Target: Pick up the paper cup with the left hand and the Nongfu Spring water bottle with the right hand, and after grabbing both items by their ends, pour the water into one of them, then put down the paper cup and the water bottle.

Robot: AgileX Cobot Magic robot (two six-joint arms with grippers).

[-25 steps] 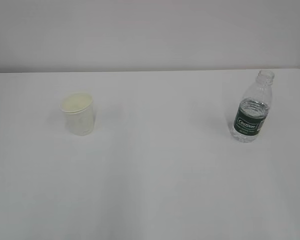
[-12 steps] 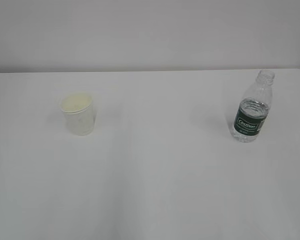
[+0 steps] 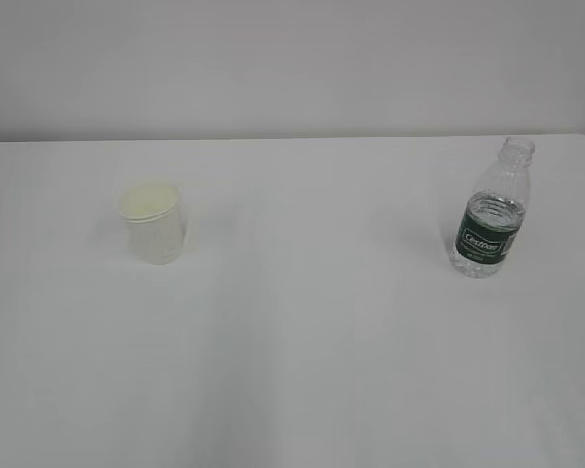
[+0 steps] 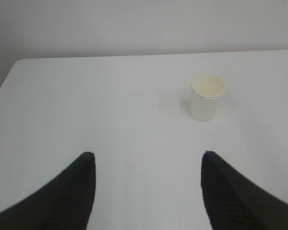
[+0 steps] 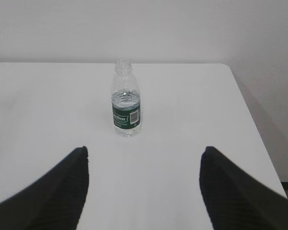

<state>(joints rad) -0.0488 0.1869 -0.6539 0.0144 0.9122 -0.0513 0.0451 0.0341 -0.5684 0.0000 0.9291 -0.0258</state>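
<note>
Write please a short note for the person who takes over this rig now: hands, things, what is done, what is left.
Left hand: open, empty, back from the cup.
Right hand: open, empty, back from the bottle.
Cup: upright on the table, left side.
Bottle: upright, right side, no cap, water reaches about the top of the label.
Done: nothing yet; neither thing is grasped.
Left: grasp the cup with the left hand and the bottle with the right, pour, set both down.
</note>
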